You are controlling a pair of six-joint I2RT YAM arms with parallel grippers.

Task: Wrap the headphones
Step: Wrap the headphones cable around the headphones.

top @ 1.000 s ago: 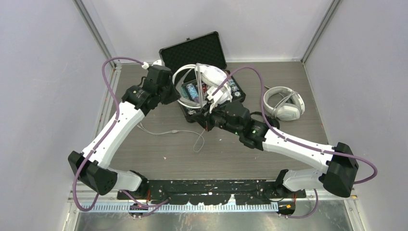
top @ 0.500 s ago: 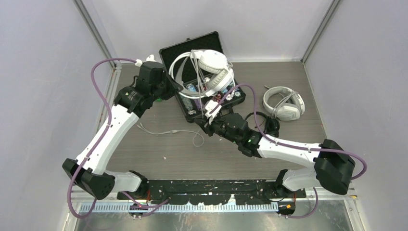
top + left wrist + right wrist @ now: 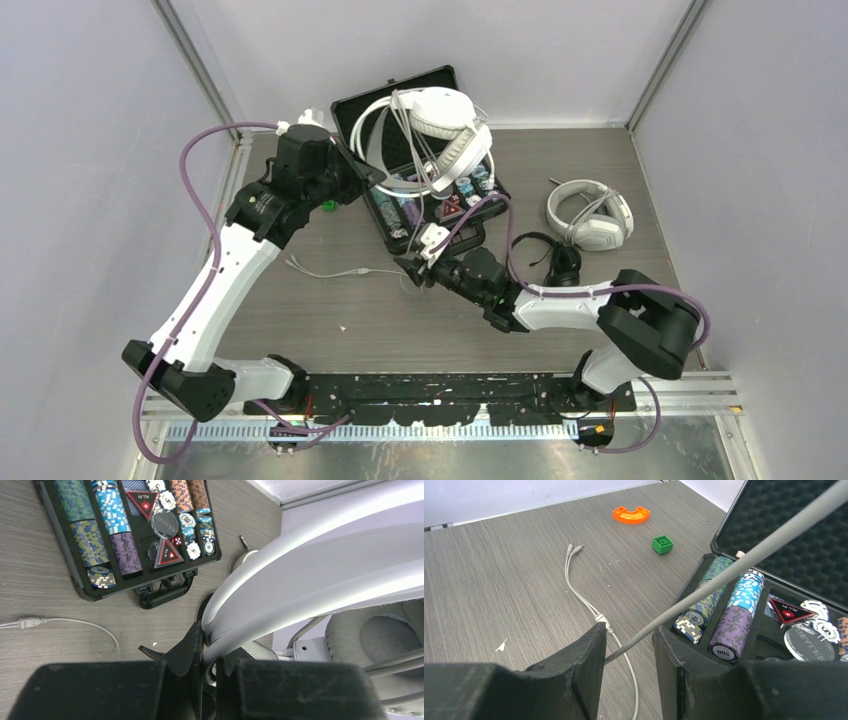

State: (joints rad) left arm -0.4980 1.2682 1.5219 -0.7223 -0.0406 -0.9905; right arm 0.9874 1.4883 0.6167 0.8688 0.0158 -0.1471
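Note:
The white round-cup headphones (image 3: pixel 440 125) hang in the air above the open case, and my left gripper (image 3: pixel 358 176) is shut on their headband (image 3: pixel 320 555). In the left wrist view the band is pinched between both black fingers (image 3: pixel 187 650). The grey cord (image 3: pixel 724 575) runs down from the cups, passes loosely between the fingers of my open right gripper (image 3: pixel 630 635), and trails onto the table (image 3: pixel 350 272). That right gripper (image 3: pixel 410 268) sits low, in front of the case. A bulky white-grey pair (image 3: pixel 590 215) and a slim black pair (image 3: pixel 555 260) lie on the table to the right.
A black case (image 3: pixel 345 108) with rows of poker chips (image 3: pixel 112 525) stands open at the back centre. A green brick (image 3: pixel 663 544) and an orange curved piece (image 3: pixel 631 514) lie left of the case. The cord's plugs (image 3: pixel 574 547) rest on the wood.
My right gripper has opened around the cord and moved lower. The left arm has lifted the white headphones higher and farther back over the case.

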